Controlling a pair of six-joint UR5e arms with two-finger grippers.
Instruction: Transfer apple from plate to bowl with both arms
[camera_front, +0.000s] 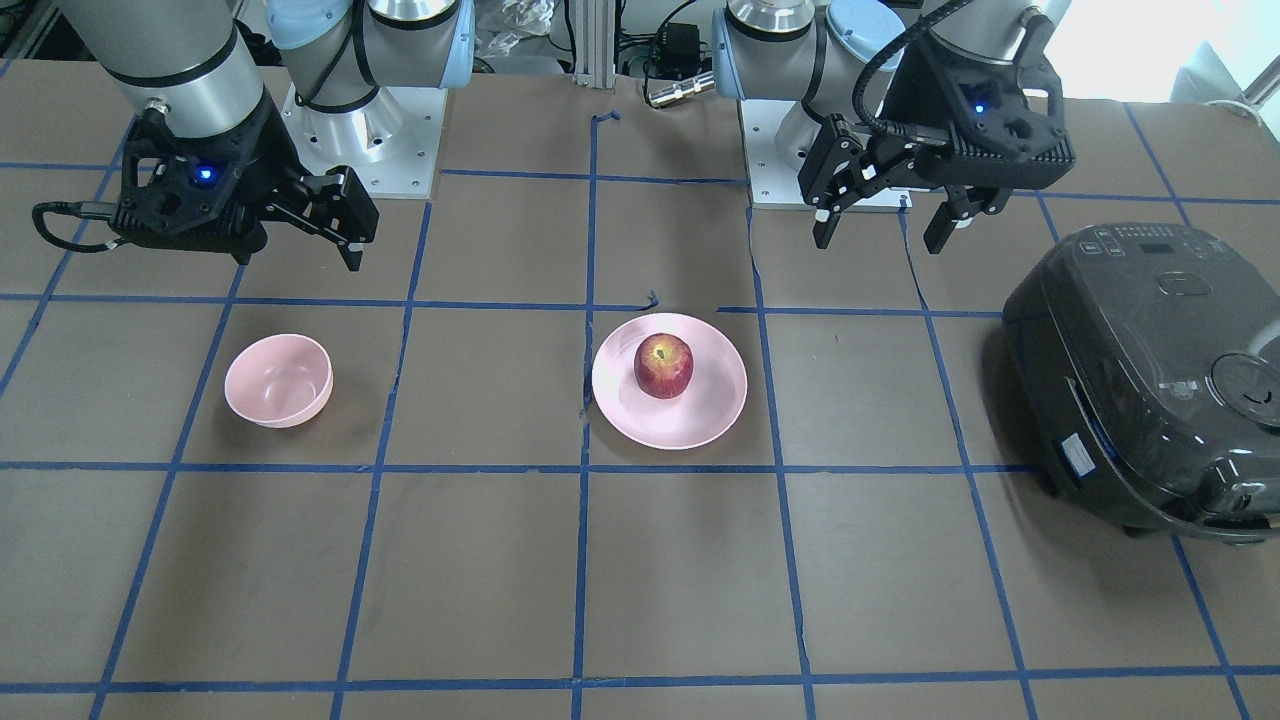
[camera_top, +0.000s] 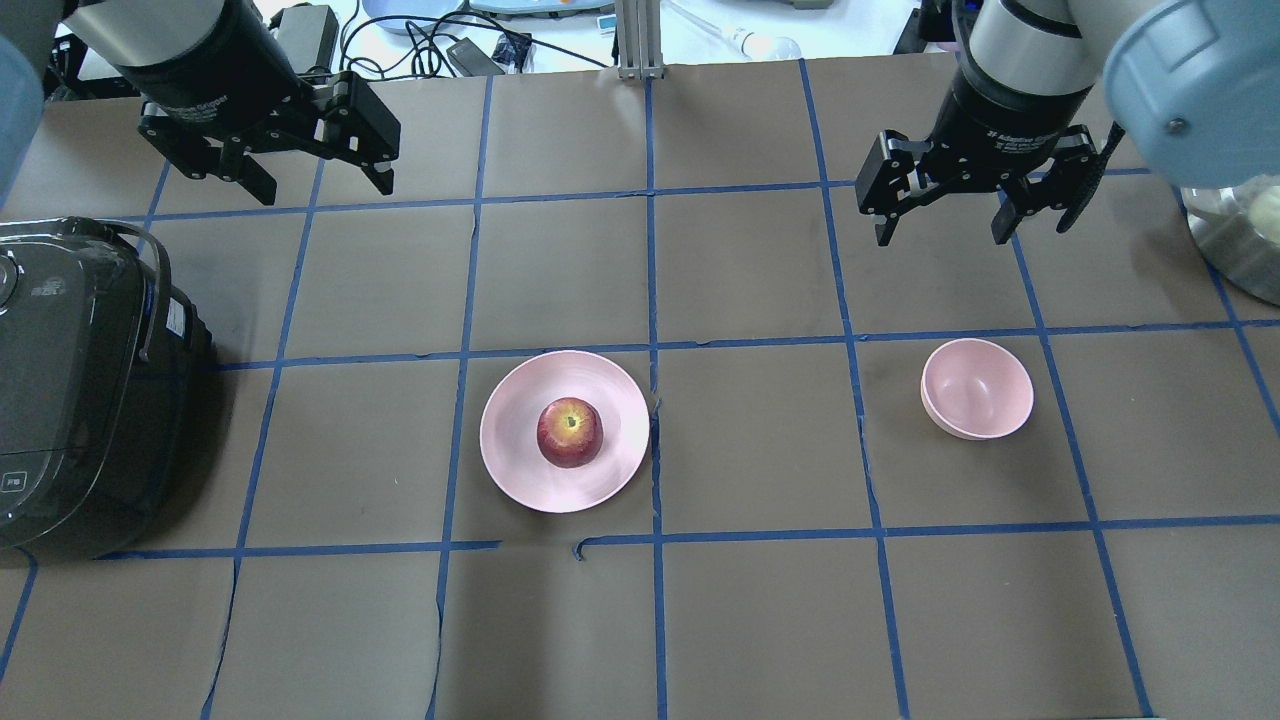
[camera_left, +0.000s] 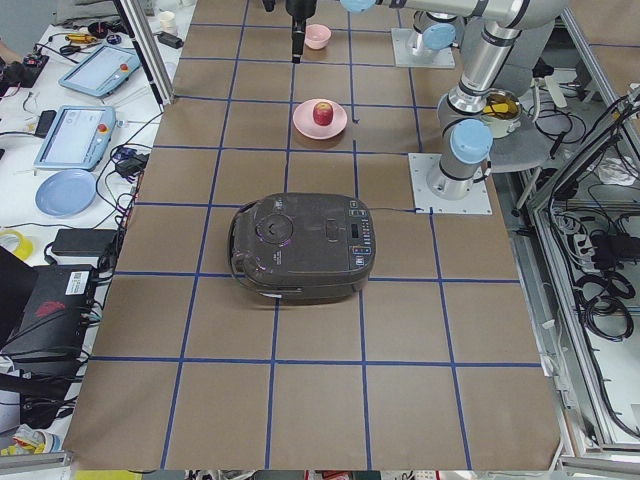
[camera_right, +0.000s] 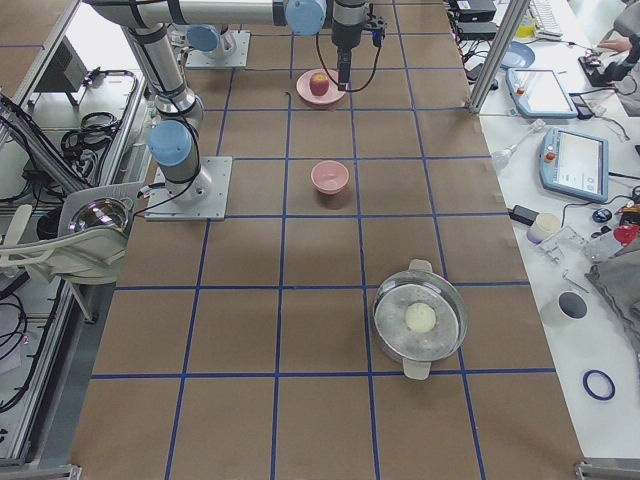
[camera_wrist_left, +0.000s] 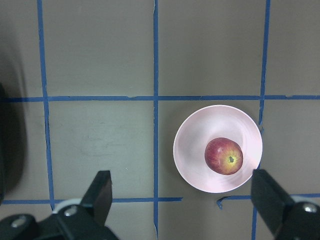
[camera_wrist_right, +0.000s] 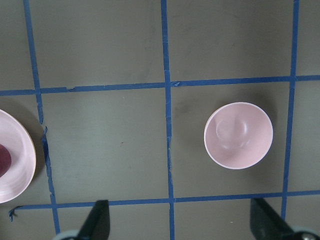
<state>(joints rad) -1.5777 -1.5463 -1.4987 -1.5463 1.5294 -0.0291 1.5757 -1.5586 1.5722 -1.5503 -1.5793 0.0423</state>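
The red apple (camera_top: 570, 432) (camera_front: 663, 365) sits on the pale pink plate (camera_top: 515, 450) (camera_front: 705, 420) near the table's middle. The small pink bowl (camera_top: 977, 388) (camera_front: 278, 380) stands empty toward my right side. My left gripper (camera_top: 325, 188) (camera_front: 880, 243) hangs open and empty above the table, on the far side of the plate and to its left in the overhead view. Its wrist view shows the apple (camera_wrist_left: 224, 156) on the plate (camera_wrist_left: 197, 150) between its fingers (camera_wrist_left: 102, 192). My right gripper (camera_top: 943, 238) (camera_front: 297, 262) is open and empty above the table beyond the bowl (camera_wrist_right: 238, 135).
A black rice cooker (camera_top: 70, 380) (camera_front: 1150, 380) sits at the table's left end, to the left of the plate in the overhead view. A steel pot (camera_top: 1240, 240) (camera_right: 420, 320) stands at the right end. Blue tape lines grid the brown table.
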